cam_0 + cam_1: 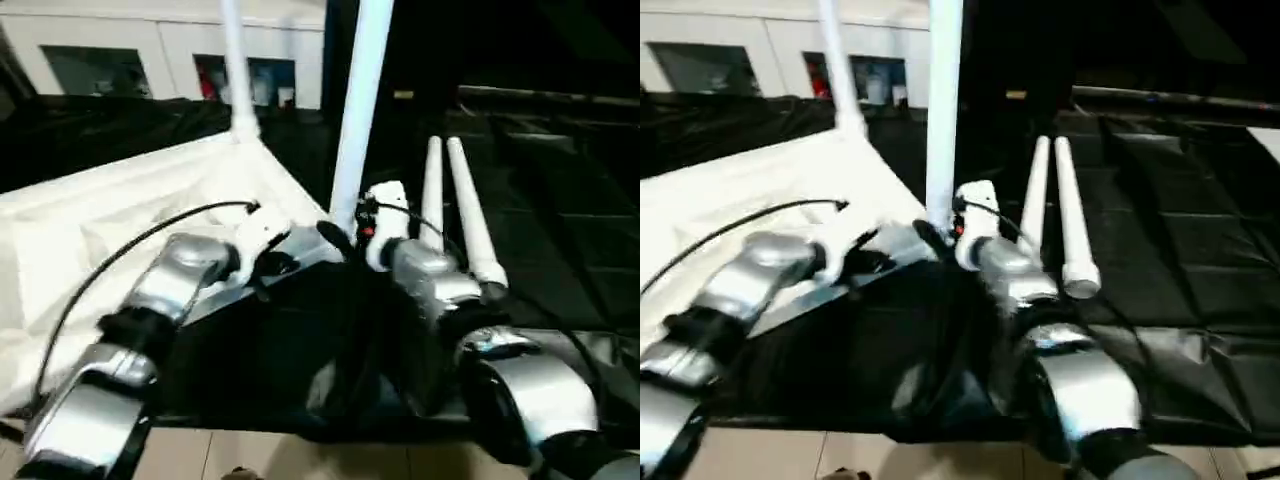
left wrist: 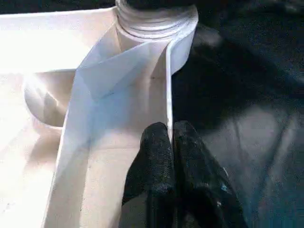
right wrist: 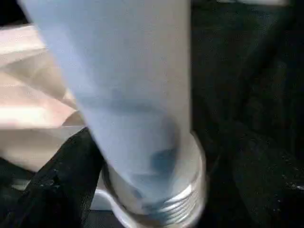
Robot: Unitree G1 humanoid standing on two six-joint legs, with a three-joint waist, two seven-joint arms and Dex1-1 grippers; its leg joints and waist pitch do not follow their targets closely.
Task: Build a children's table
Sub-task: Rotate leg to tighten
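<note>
The white tabletop lies upside down on the left, ribbed side up. One white leg stands upright in its far corner socket. A second upright leg sits in the near right corner socket. Two loose legs lie side by side on the black mat to the right. My left gripper is shut on the tabletop's thin rim wall, close to that corner. My right gripper is at the foot of the second leg, open, with one black finger beside the tube.
A black mat covers the work surface, and pale floor shows along its near edge. A white cabinet with glass doors stands at the back. My silver forearms cross the foreground.
</note>
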